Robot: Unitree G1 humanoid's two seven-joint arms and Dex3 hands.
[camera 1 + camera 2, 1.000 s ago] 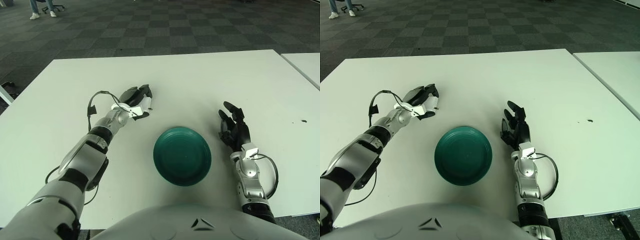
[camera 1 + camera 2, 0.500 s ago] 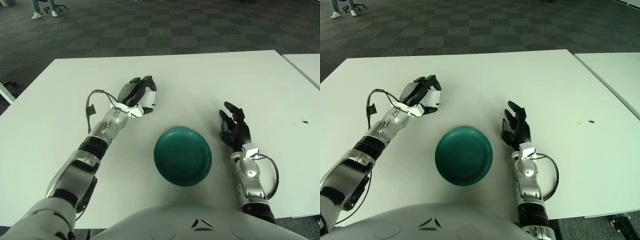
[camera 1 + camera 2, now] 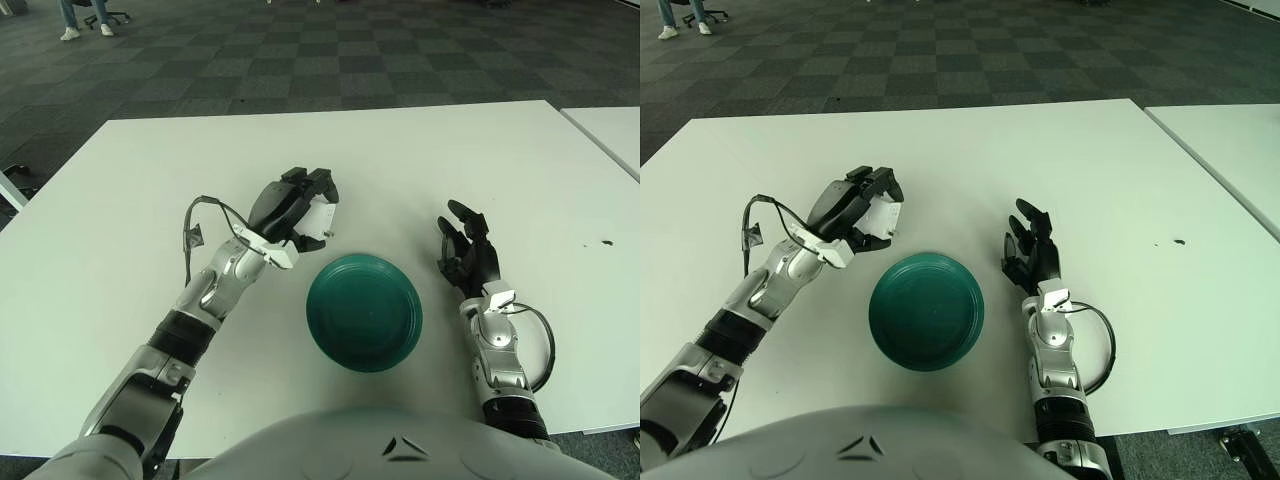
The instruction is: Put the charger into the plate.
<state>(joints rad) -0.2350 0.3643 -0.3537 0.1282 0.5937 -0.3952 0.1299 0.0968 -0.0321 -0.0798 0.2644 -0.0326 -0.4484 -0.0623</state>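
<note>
Carrying the one white charger in clenched fingers, the left hand is now sitting nearer the single green plate than half a second ago, just beyond its upper-left rim. Right of the plate, the right hand is lying with fingers spread over the white desk.

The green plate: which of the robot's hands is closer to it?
Left. The left hand, holding the white charger, sits just beyond the green plate's upper-left rim; the right hand shows further off, right of it.

The left hand covers part of the white charger, but a good part shows
</note>
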